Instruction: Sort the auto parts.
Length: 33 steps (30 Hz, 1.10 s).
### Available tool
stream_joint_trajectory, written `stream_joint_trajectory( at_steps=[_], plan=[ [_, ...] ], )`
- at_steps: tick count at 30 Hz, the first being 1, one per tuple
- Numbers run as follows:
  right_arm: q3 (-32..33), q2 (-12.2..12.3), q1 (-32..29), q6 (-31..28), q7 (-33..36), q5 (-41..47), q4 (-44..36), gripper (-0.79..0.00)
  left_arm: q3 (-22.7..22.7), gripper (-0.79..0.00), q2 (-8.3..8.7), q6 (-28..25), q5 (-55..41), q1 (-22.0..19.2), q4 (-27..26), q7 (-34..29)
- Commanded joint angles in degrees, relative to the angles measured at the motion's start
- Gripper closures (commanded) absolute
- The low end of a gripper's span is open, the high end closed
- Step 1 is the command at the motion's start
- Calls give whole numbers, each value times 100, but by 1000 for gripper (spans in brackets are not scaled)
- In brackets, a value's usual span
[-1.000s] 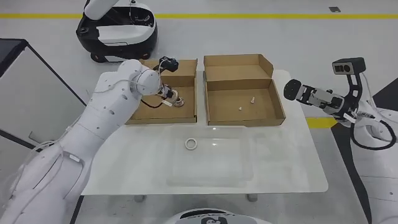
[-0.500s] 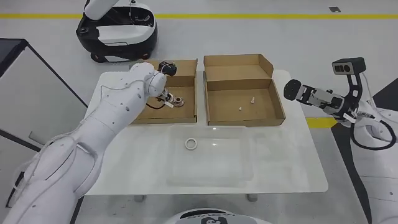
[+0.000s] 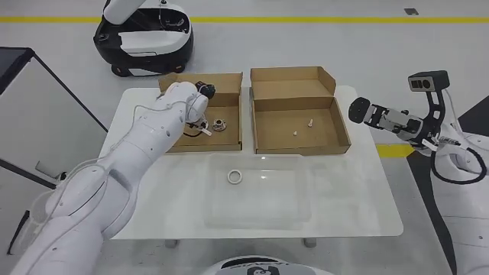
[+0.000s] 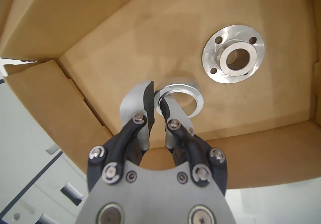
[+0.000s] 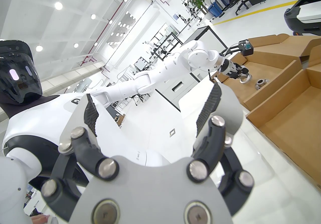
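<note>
Left hand [image 4: 156, 94] pinches a ring [image 4: 197, 99] by its wall, seemingly just above the box [image 4: 140, 29] floor, to release it beside the flange [image 4: 213, 53].

Your top view looks down on the whole tabletop [image 3: 344, 214]. Your left wrist view sits close inside the far-left cardboard box [image 4: 112, 34]. Your right wrist view looks across from beyond the right edge; all share that box.
</note>
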Motion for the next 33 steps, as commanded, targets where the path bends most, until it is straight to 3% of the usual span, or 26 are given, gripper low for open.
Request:
stream_joint_trajectory(
  at_steps=[1, 7, 10, 11, 12, 17, 23, 28, 33],
  plan=[
    [0, 0, 0, 0, 0, 0, 0, -785, -2, 0, -31, -43, -4, 3, 132, 76],
    [0, 0, 0, 0, 0, 0, 0, -785, -2, -22, -152, -154, -21, -12, 436, 209],
    [0, 0, 0, 0, 0, 0, 0, -785, -14, -468, -207, -207, -46, -33, 550, 222],
    [0, 0, 0, 0, 0, 0, 0, -785, -16, -730, -223, -222, -42, -42, 585, 231],
    [0, 0, 0, 0, 0, 0, 0, -785, -20, -785, -239, -236, -41, -49, 615, 245],
    [0, 0, 0, 0, 0, 0, 0, -785, -86, -785, -283, -347, -13, -143, 696, 397],
    [0, 0, 0, 0, 0, 0, 0, -785, -190, -785, -261, -576, 94, -252, 417, 365],
    [0, 0, 0, 0, 0, 0, 0, -785, -387, -785, -127, -915, 204, -307, -137, 176],
    [0, 0, 0, 0, 0, 0, 0, -785, -698, -785, 141, -1657, 361, -203, -1088, -178]
  ],
)
